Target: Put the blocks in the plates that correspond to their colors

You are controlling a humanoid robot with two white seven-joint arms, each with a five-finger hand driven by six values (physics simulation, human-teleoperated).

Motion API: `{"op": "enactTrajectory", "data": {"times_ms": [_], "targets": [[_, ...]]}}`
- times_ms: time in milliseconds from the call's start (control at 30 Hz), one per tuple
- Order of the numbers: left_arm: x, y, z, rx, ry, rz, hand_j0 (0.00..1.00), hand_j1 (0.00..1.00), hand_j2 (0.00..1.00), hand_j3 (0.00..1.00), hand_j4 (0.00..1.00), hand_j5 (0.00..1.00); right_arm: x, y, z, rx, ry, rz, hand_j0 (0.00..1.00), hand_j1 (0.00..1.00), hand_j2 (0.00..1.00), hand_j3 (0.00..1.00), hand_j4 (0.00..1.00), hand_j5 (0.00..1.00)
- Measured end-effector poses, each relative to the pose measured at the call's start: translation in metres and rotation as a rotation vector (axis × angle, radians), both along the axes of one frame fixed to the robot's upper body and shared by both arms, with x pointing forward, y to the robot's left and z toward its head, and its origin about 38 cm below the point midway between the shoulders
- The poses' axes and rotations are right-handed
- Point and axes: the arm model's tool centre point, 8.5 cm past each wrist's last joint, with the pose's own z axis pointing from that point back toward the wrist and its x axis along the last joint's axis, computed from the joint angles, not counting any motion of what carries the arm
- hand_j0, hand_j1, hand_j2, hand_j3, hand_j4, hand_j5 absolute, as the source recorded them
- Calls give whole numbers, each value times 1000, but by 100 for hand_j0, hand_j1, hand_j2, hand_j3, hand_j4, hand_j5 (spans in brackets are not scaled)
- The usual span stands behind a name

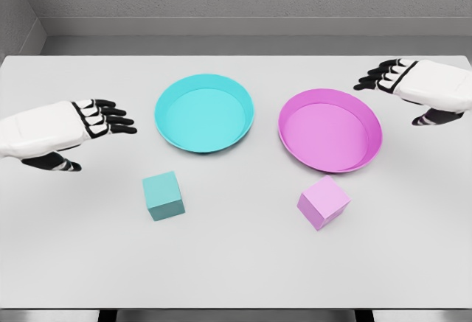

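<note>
Teal block point(163, 196): on surface point(236, 263), just before teal plate point(204, 113), colour-matched.
Pink block point(323, 202): before pink plate point(330, 130), likewise.
Left hand point(92, 124): fingers extended, empty.
Right hand point(402, 82): extended, empty; both flank plates, likely ready.

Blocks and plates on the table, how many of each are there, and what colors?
Blocks: 2, a teal block and a pink block
Plates: 2, a teal plate and a pink plate
Total: 4 things, 2 teal and 2 pink
</note>
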Motion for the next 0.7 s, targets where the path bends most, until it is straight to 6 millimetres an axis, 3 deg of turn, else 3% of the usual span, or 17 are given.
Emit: {"op": "enactTrajectory", "data": {"times_ms": [100, 200, 267, 333, 400, 500, 567, 700], "targets": [[2, -2, 5, 8, -14, -7, 100, 100, 100, 100, 100, 100, 1, -3, 2, -1, -3, -8, 100, 100, 100, 100, 100, 100], [8, -17, 3, 56, -5, -42, 100, 100, 100, 100, 100, 100, 5, -24, 15, 18, -35, -70, 100, 100, 100, 100, 100, 100], [10, -25, -1, 81, 12, -63, 100, 100, 100, 100, 100, 100, 5, -36, 13, 26, -29, -107, 100, 100, 100, 100, 100, 100], [11, -32, -6, 96, 29, -80, 100, 100, 100, 100, 100, 100, -2, -39, -8, 24, 21, -118, 100, 100, 100, 100, 100, 100], [11, -41, -14, 106, 51, -101, 100, 100, 100, 100, 100, 100, -13, -27, -28, 29, 59, -84, 100, 100, 100, 100, 100, 100], [12, -52, -21, 113, 73, -126, 100, 100, 100, 100, 100, 100, -16, -8, -24, 43, 35, -33, 100, 100, 100, 100, 100, 100], [15, -61, -18, 115, 65, -145, 100, 100, 100, 100, 100, 100, -20, 8, -29, 37, 46, 14, 100, 100, 100, 100, 100, 100], [12, -76, -31, 118, 103, -183, 100, 100, 100, 100, 100, 100, -29, 34, -38, 23, 67, 94, 100, 100, 100, 100, 100, 100]]}}
